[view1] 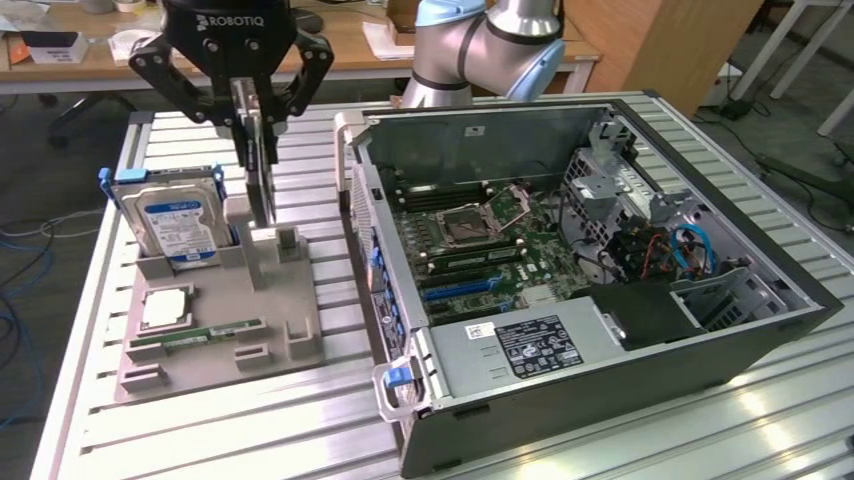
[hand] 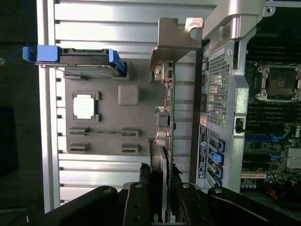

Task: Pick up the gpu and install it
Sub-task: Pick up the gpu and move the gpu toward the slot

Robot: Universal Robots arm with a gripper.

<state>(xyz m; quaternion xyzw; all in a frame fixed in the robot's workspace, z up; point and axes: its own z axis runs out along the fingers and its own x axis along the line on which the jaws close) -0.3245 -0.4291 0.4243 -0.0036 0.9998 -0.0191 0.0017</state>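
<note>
In the exterior view, an open tower computer case (view1: 747, 330) lies on its side on the slatted aluminium counter (view1: 267, 430). Its motherboard (view1: 521, 255) is exposed, with the power supply (view1: 534, 345) at 6 o'clock. At the case's 9 o'clock sits a grey holder (view1: 267, 300). A blue-labelled hard drive (view1: 174, 215) stands upright at the holder's 11 o'clock, a CPU chip (view1: 164, 307) lies at 8, and a green RAM stick (view1: 214, 333) lies just beside the chip.

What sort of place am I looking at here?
Probably a robotics lab or workshop bench: a robot arm whose hand holds a gpu over a slotted metal table, beside an open computer case, with office desks behind.
</note>
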